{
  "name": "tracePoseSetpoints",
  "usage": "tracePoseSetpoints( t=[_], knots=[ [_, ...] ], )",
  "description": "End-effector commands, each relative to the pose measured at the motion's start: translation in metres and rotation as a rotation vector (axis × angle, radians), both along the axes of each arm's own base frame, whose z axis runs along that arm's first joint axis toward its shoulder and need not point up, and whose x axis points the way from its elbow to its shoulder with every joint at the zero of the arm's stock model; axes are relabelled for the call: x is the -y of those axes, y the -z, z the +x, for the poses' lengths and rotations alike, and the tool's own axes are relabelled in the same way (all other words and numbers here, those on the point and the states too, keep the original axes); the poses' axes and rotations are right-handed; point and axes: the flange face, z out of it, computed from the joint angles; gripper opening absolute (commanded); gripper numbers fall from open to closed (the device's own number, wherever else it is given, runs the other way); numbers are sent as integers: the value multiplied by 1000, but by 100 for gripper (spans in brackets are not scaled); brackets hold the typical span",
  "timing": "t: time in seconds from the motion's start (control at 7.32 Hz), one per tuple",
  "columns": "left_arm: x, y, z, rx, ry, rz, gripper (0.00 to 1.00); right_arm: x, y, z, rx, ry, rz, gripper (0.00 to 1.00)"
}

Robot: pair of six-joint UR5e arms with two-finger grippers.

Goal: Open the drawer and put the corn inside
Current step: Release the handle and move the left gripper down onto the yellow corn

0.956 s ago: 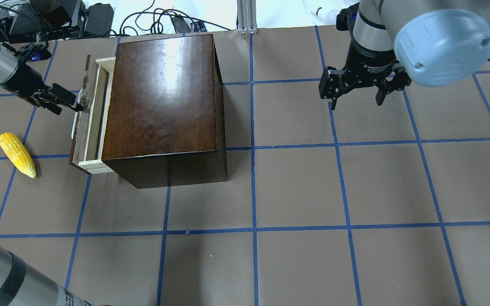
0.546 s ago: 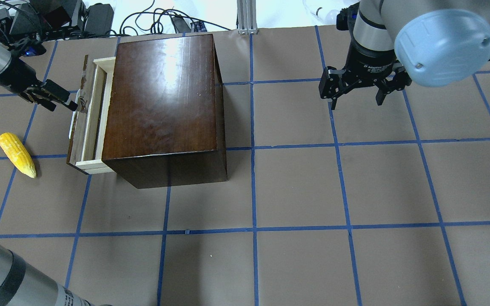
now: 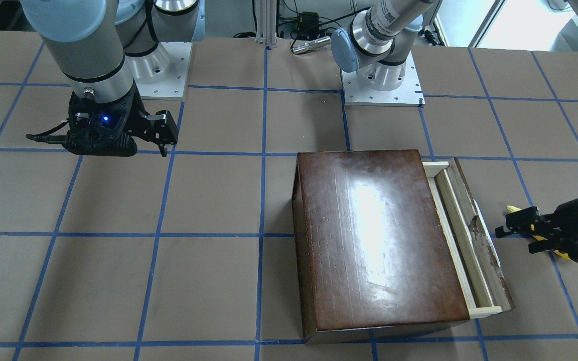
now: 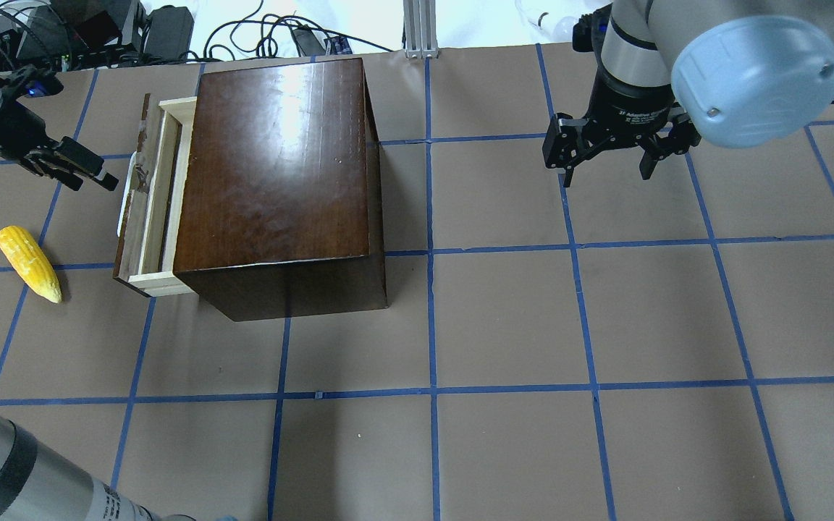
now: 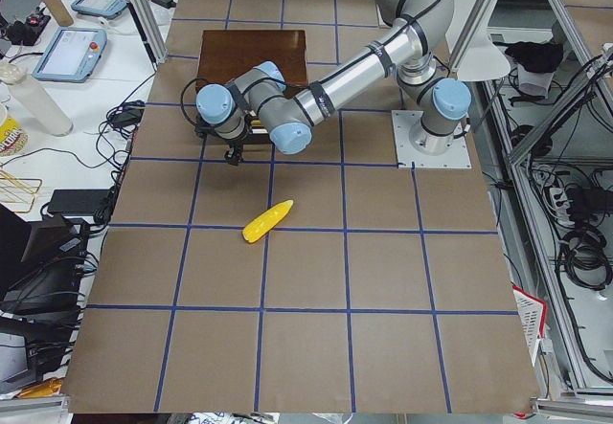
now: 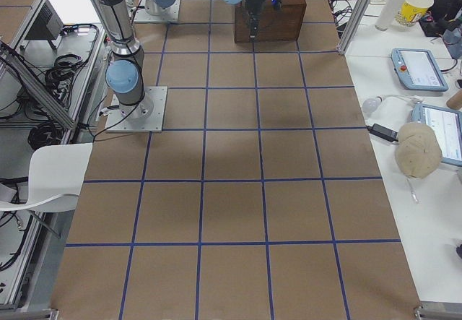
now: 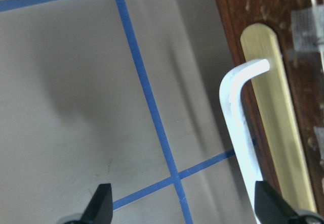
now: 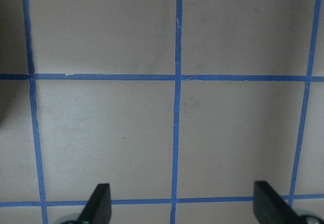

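Note:
The drawer (image 4: 148, 210) is pulled partly out of the left side of the dark-brown box (image 4: 279, 166), showing its pale wood tray and chipped dark front (image 3: 479, 235). Its white handle (image 7: 237, 128) shows in the left wrist view. The yellow corn (image 4: 29, 263) lies on the table left of the drawer; it also shows in the exterior left view (image 5: 267, 221). My left gripper (image 4: 95, 171) is open and empty, a short way left of the handle. My right gripper (image 4: 605, 172) is open and empty, hovering far right of the box.
The brown table cover (image 4: 504, 318) has a blue tape grid. Cables and electronics (image 4: 98, 29) lie beyond the far edge. The arm bases (image 3: 382, 85) stand at the robot side. The box takes up the far left part of the table.
My left gripper has let go of the drawer handle and drawn back to the left. The drawer slid out slightly and now stays still. The right arm has not moved.

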Motion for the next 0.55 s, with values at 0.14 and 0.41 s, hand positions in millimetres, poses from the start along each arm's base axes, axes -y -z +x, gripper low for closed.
tracePoseSetpoints(
  t=[0.14,0.41],
  knots=[
    [-31,-11,62,61,-110,34,100,0,0,0,0,0,-2,100],
    [-43,12,101,86,-346,92,100,0,0,0,-1,0,-1,100]
  ],
)
